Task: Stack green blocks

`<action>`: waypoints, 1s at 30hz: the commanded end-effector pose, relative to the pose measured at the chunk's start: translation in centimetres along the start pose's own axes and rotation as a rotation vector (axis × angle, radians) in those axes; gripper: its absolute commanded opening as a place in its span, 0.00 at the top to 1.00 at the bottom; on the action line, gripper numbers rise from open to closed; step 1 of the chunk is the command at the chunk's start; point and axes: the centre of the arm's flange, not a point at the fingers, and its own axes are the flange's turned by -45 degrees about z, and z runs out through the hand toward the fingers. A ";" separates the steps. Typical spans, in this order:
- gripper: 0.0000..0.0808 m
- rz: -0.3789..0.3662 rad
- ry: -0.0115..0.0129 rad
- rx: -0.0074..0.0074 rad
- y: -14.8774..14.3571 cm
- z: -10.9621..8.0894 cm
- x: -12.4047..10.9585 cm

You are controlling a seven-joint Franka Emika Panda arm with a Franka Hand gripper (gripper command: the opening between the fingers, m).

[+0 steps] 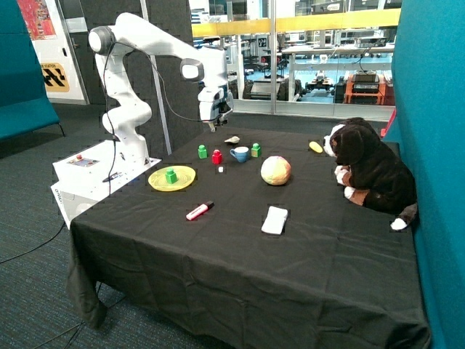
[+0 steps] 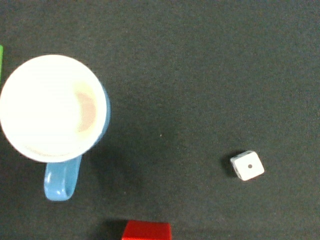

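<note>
Three green blocks stand apart on the black table. One green block (image 1: 203,151) is beside the red block (image 1: 217,156), another (image 1: 256,150) is just past the blue cup (image 1: 240,153), and the third (image 1: 171,175) sits on the yellow plate (image 1: 185,181). My gripper (image 1: 216,125) hangs high above the table near the red block, holding nothing that I can see. The wrist view looks straight down on the blue cup (image 2: 50,110), the red block's edge (image 2: 146,231) and a sliver of a green block (image 2: 1,65).
A white die (image 2: 247,165) lies near the red block. A pastel ball (image 1: 275,170), a red-and-white marker (image 1: 200,211), a white flat object (image 1: 275,219) and a plush dog (image 1: 370,167) lie on the table. A yellow item (image 1: 315,147) rests at the back.
</note>
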 end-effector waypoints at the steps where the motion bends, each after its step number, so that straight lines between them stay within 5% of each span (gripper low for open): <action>1: 0.00 -0.105 -0.0239 0.0004 -0.2 -0.2 0.8; 3: 0.00 -0.106 -0.0239 0.0004 0.0 0.0 0.3; 5: 0.53 -0.156 -0.0239 0.0010 0.3 0.0 -0.1; 7: 0.73 -0.109 -0.0239 0.0005 0.4 0.1 -0.4; 30: 0.81 -0.006 -0.0239 -0.0008 5.1 1.1 -5.7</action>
